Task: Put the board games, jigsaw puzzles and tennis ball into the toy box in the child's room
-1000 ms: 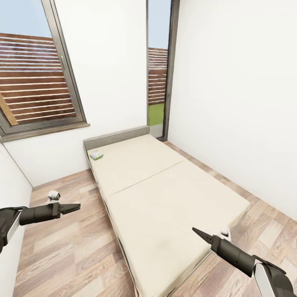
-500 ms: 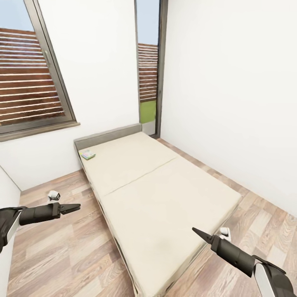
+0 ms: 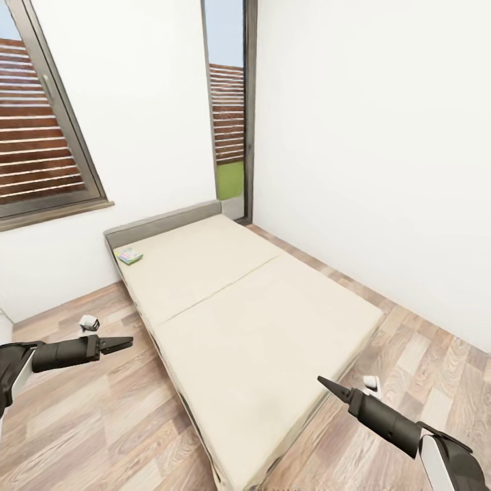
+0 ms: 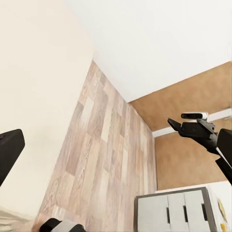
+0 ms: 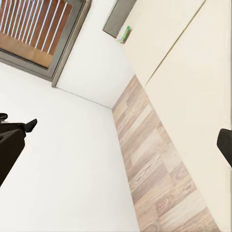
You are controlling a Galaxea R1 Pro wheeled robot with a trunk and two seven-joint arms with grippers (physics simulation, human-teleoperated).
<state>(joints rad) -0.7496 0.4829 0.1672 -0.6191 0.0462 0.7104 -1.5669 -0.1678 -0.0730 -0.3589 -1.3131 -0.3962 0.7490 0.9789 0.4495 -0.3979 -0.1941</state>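
board game (image 3: 128,256): small flat box, lies on the bed (image 3: 252,320) at its far left corner, by the grey headboard (image 3: 164,223)
left gripper (image 3: 126,340): over wood floor (image 3: 95,416), fingers spread wide open, holds nothing
right gripper (image 3: 324,383): over bed's near edge, spread wide open, holds nothing

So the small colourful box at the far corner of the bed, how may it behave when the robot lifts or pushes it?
The board game looks flat and thin, so it probably stays stiff and will not roll. Lying flush on the soft bed, its edges may be hard to get under. It seems small, so likely light; a push may slide it toward the headboard.
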